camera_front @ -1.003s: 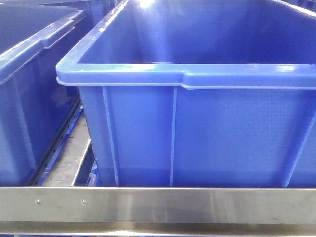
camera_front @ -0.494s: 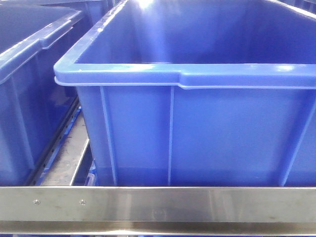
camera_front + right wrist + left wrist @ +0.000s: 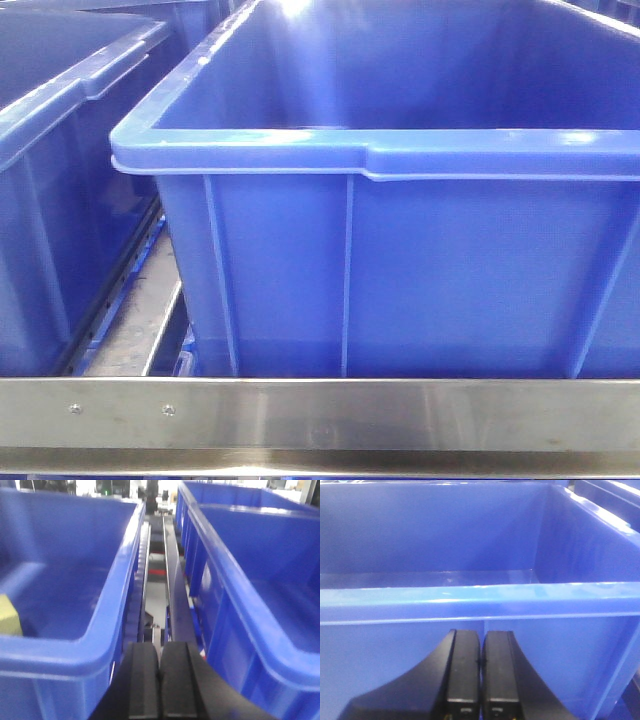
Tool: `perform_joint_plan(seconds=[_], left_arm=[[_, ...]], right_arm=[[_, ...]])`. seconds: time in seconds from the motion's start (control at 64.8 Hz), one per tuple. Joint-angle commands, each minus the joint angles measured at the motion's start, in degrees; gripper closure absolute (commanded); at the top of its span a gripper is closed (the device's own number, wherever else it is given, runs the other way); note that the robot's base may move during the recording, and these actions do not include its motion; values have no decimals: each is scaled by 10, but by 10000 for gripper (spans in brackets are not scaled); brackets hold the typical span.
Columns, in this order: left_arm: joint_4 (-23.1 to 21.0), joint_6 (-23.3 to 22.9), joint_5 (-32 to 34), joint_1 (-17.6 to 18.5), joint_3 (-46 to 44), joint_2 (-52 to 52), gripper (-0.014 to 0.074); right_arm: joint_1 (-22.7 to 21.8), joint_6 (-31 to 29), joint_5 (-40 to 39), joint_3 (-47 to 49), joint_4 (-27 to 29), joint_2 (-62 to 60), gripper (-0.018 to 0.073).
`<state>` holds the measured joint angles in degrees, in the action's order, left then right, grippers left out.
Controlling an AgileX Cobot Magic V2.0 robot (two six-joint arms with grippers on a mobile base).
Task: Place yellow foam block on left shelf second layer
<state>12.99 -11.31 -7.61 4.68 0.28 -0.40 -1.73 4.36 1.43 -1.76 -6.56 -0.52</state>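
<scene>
Bins are filling every view as the two-armed robot is facing a shelf, with the pick itself not yet begun. Dominating the front view, a large blue bin (image 3: 400, 200) is sitting on the shelf behind a steel front rail (image 3: 320, 410), its near rim running almost the full width, while a second blue bin (image 3: 60, 150) is standing just beside it at the left, a narrow gap of roller track (image 3: 130, 320) showing between them.

Nothing is being carried: the left gripper (image 3: 480, 680) is hanging just outside a bin's near wall with its jaws pressed together on nothing, and the right gripper (image 3: 159, 680) is hovering over the gap between two bins, jaws likewise closed and empty.

Smallest of all, the yellow foam block (image 3: 9, 616) is showing only as a sliver at the left edge of the right wrist view, lying on the floor of the left-hand bin (image 3: 70, 580) by its near wall.

By the look of it, the step in hand is the approach. The next move is calling for the jaws to part, clear the tall rim, and descend to that spot. Room is looking tight there: the near bin wall is crowding the block on one side, and the rims and the rail are standing in the way of any low sideways sweep. Only the open tops are offering free passage.
</scene>
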Motion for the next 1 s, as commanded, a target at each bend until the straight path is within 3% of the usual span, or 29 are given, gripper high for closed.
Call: perform_joint_plan(seconds=[0.0,0.988], left_arm=[[-2,-2,49,1,15,-8,460],[-2,-2,49,1,15,-8,460]], right_arm=[[-3,-4,-44,13,1,-11,503],[-3,-4,-44,13,1,-11,503]])
